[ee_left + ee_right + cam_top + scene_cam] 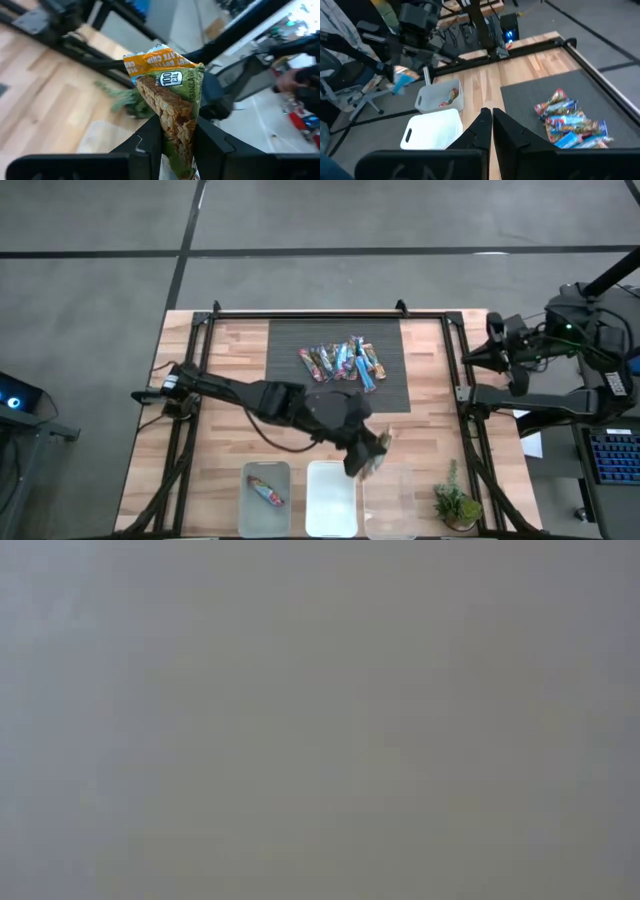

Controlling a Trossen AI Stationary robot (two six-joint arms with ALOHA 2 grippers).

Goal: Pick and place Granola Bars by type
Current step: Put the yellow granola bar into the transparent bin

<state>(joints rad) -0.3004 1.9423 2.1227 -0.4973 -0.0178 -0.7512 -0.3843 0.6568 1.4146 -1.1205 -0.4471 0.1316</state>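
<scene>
Left gripper (368,455) hangs over the near edge of the desk (230,380), above the right-hand one of three bins (388,498). In the left wrist view its jaws are clamped on a green-and-orange granola bar (170,107); the bar stands out beyond the fingertips (150,137), long axis in line with the fingers. The coming move, as judged, is a release into that bin, so the relation that counts is bar above bin opening; the high view puts them roughly in line, though how far above the rim cannot be told.

Right gripper (492,122) is parked off the right edge of the desk, its jaws together, holding nothing. The left arm is plainly the nearer to both bins and supply.

Count of bins: three along the near edge. The left bin (265,498) holds one bar (266,491); the middle bin (331,498) shows nothing inside.

The remaining granola bars (342,362) lie in a loose heap on the dark mat (290,345) at the far middle of the desk. Roughly seven to nine; overlap prevents an exact count. A small plant (457,502) stands at the near right corner. The low view shows nothing usable.
</scene>
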